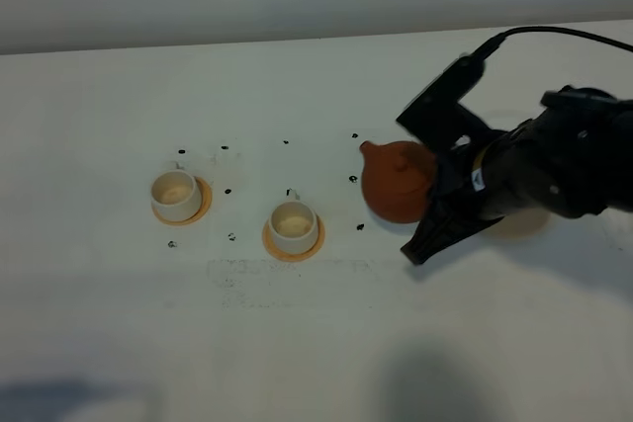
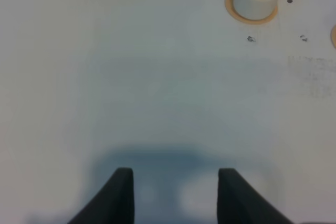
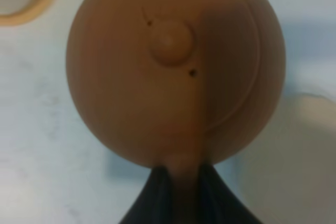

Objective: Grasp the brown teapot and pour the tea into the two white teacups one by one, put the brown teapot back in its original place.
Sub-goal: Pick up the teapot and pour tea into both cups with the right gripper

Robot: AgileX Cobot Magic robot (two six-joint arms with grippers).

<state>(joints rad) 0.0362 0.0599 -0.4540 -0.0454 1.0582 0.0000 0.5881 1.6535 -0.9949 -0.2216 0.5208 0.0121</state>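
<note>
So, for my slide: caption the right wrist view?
Right gripper grips the brown teapot by its handle, seen from above.

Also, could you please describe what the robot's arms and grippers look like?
The right arm is bulky and black, with a thin black cable running from it and a small white label near the wrist. The right gripper and left gripper both have dark, wedge-shaped tapering fingers.

no readable text, arm label (image 1: 478, 181) illegible
</note>
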